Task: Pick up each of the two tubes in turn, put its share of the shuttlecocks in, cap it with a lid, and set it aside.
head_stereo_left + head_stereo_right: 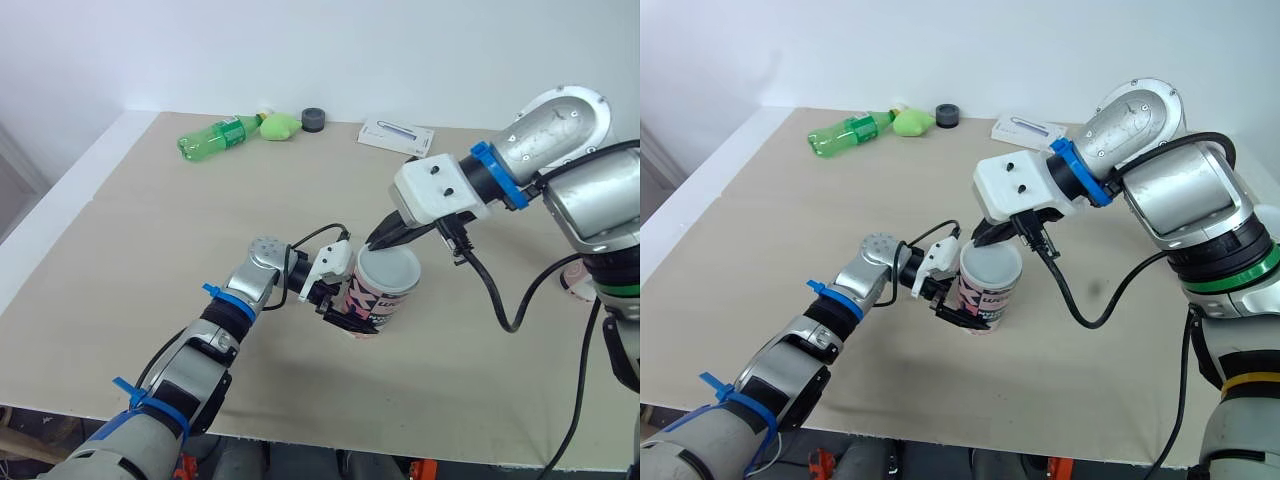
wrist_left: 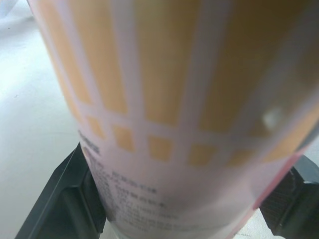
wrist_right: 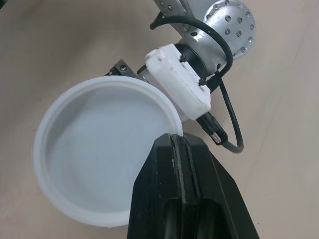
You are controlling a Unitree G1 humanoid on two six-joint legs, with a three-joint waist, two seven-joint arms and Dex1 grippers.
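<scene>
A pink and white printed tube (image 1: 377, 303) stands upright near the middle of the table (image 1: 150, 260). My left gripper (image 1: 348, 316) is shut on the tube's lower part, one black finger (image 2: 55, 199) on each side of the tube (image 2: 169, 114). A white round lid (image 3: 94, 154) sits on the tube's top. My right gripper (image 3: 174, 140) is shut on the lid's rim, reaching in from the right (image 1: 385, 238). The tube's inside is hidden by the lid.
At the table's far edge lie a green plastic bottle (image 1: 215, 135), a light green object (image 1: 280, 126), a small dark ring (image 1: 314, 119) and a white packet (image 1: 396, 135). A pink and white object (image 1: 578, 280) shows partly behind my right arm.
</scene>
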